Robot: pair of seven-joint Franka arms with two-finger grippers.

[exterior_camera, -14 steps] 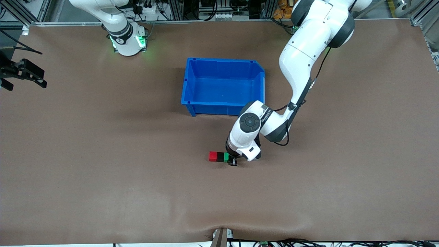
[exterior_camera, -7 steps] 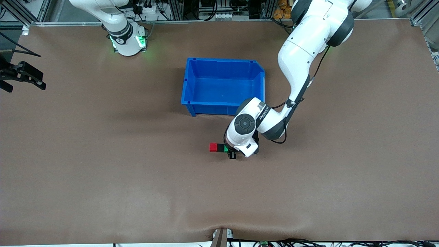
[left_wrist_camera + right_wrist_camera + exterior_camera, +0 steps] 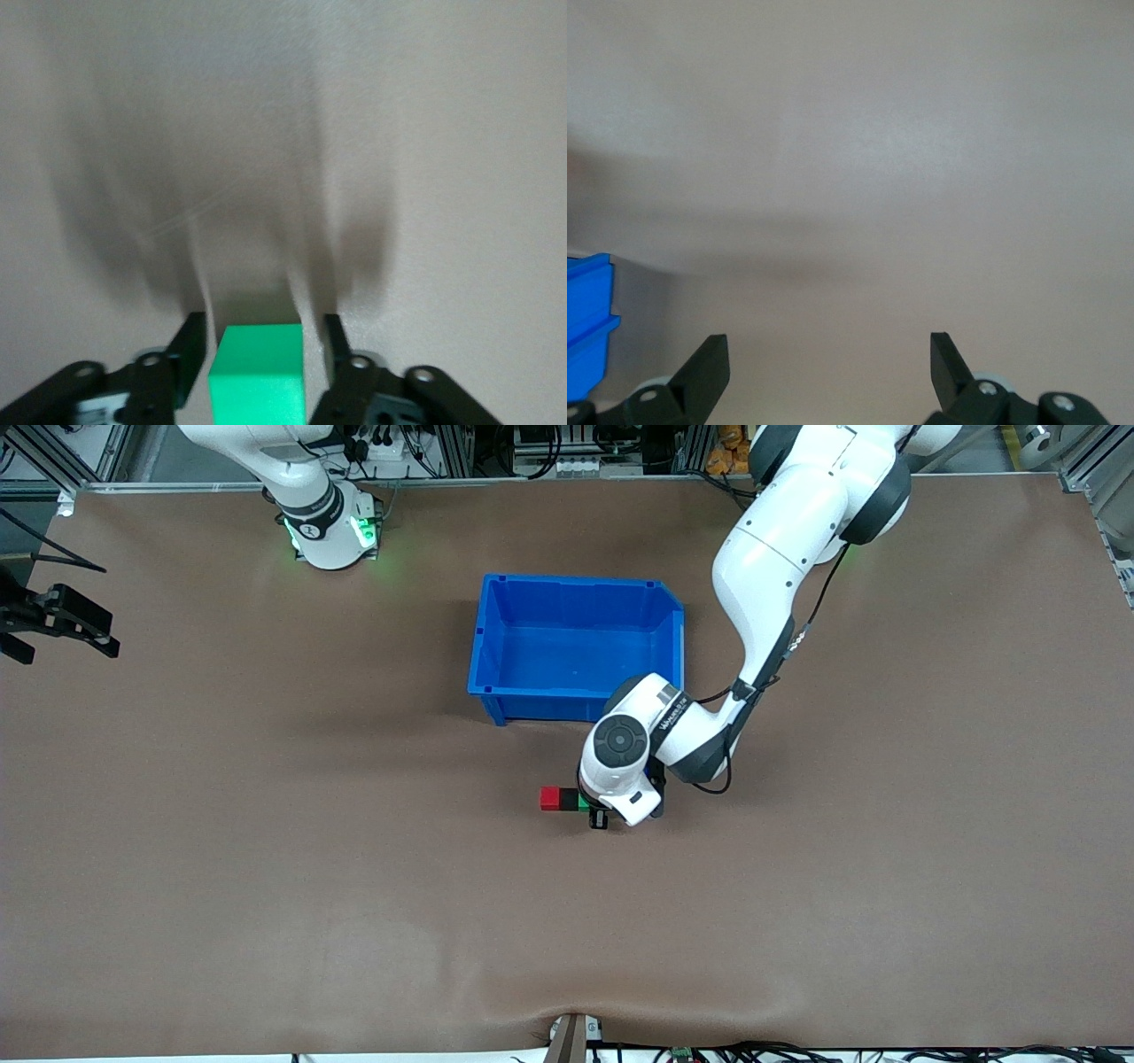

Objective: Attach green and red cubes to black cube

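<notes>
The red cube (image 3: pixel 550 799), the black cube (image 3: pixel 568 799) and the green cube (image 3: pixel 582 802) form one joined row, with black in the middle. My left gripper (image 3: pixel 596 808) is opening around the green cube at the row's end and the row rests on the table, near the blue bin's near wall. In the left wrist view the green cube (image 3: pixel 257 381) sits between my fingers (image 3: pixel 190 341); it hides the black and red cubes. My right gripper (image 3: pixel 62 622) waits open and empty at the right arm's end of the table; it also shows in the right wrist view (image 3: pixel 828 350).
The blue bin (image 3: pixel 576 583) stands empty in the middle of the table, farther from the front camera than the cubes. Its corner shows in the right wrist view (image 3: pixel 586 328). Brown table surface spreads all around.
My left gripper has carried the row of three cubes toward the blue bin. The right gripper shifted slightly at the table's end.
</notes>
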